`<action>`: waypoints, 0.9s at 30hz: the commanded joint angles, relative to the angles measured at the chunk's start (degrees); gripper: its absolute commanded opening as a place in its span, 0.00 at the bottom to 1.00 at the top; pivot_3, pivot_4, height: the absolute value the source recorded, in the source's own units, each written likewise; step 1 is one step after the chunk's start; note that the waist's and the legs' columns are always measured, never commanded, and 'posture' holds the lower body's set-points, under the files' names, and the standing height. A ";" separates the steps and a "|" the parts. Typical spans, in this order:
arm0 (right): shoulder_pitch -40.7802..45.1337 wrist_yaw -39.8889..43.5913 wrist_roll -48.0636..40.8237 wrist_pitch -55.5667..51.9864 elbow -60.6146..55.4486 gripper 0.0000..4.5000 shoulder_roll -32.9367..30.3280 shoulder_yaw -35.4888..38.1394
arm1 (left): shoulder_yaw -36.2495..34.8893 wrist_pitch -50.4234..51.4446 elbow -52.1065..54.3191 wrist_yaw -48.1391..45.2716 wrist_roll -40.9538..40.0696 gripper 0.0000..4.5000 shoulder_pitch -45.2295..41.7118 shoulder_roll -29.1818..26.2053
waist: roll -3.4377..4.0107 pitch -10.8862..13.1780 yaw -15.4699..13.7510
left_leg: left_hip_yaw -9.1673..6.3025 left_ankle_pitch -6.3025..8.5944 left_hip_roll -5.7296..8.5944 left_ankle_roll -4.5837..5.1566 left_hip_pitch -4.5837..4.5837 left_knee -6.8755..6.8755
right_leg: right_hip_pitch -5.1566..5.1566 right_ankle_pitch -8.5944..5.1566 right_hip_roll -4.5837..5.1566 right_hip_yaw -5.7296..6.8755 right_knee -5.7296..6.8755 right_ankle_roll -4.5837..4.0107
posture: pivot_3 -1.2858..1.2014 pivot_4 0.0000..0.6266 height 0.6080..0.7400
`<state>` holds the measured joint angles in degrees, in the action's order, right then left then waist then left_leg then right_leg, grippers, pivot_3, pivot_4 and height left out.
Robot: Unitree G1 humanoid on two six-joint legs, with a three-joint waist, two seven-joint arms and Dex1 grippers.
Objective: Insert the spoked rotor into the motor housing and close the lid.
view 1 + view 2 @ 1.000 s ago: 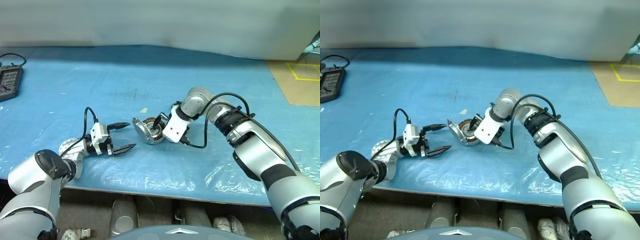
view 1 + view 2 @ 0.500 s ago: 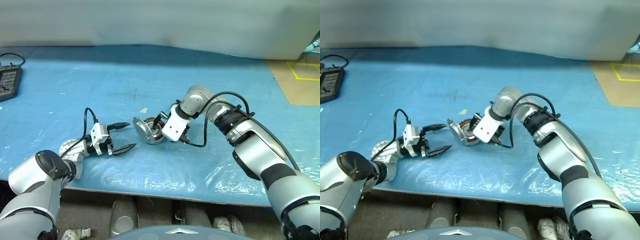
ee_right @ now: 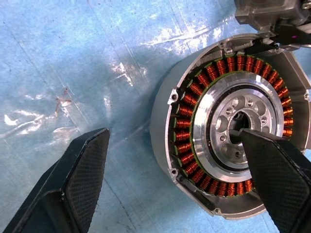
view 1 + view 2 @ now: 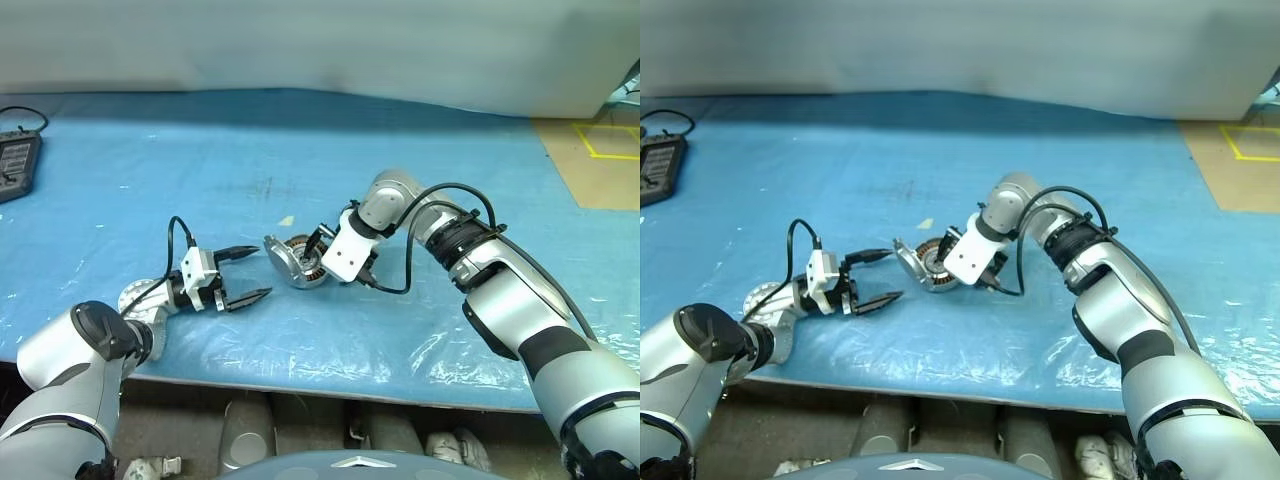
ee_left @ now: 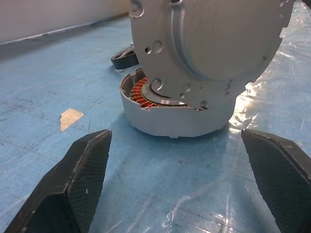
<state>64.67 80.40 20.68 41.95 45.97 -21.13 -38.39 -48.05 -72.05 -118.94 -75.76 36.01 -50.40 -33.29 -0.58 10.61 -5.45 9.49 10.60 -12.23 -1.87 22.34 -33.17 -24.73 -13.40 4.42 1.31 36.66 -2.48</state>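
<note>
The motor housing [image 4: 308, 270] stands on the blue table, a silver cup with copper windings [image 3: 187, 121] inside. Within the windings is the housing's own holed silver hub; a dark-rimmed silver wheel, apparently the spoked rotor [image 3: 221, 121], lies on the table beyond the housing from my left gripper. The lid [image 4: 280, 258] stands upright on the housing's left edge, its flat back [image 5: 209, 43] towards my left gripper. The left gripper [image 4: 262, 270] is level, open and a short way left of the lid, touching nothing. My right gripper [image 3: 175, 133] points down over the housing, open, with one finger [image 3: 272, 179] over the hub and the other [image 3: 73, 184] outside the wall.
A black device with a cable [image 4: 18, 165] lies at the table's far left. A small pale tape scrap [image 4: 288, 221] sits just behind the housing. The crinkled blue sheet [image 4: 400, 150] ends at the front edge close to my arms. Tan floor with yellow tape [image 4: 600, 150] lies far right.
</note>
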 commanded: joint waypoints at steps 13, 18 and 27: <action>0.32 0.60 -3.53 -1.59 -2.74 0.99 0.12 1.91 | -0.36 -1.11 -1.06 0.29 -0.18 1.00 0.91 0.35 | 0.00 0.00 0.05 | 0.00 -0.06 0.00 0.09 0.34 -0.03 | -0.35 0.01 -0.01 0.01 0.04 0.01 | 0.52 0.24 1.00; -0.23 0.34 -3.66 -1.46 -3.33 0.82 0.06 1.88 | -0.34 -1.07 -1.06 0.26 -0.17 1.00 0.93 0.34 | 0.00 0.00 0.03 | 0.00 -0.05 0.00 0.08 0.34 -0.03 | -0.36 0.01 -0.01 0.01 0.04 0.01 | 0.52 0.24 1.00; -0.49 -2.44 -2.53 -1.12 -2.95 0.40 0.54 2.30 | -0.33 -0.91 -1.06 0.04 -0.23 1.00 0.87 0.02 | -0.01 0.00 0.12 | 0.00 -0.06 0.00 0.09 0.34 -0.04 | -0.35 0.01 -0.01 0.02 0.06 0.01 | 0.52 0.24 1.00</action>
<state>63.98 79.28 18.11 40.70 43.95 -21.11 -36.74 -48.06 -72.31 -118.94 -75.76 36.06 -49.56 -32.74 -0.58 10.61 -5.33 9.49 10.55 -12.24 -1.79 22.67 -33.21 -25.08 -13.39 4.41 1.33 36.72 -2.47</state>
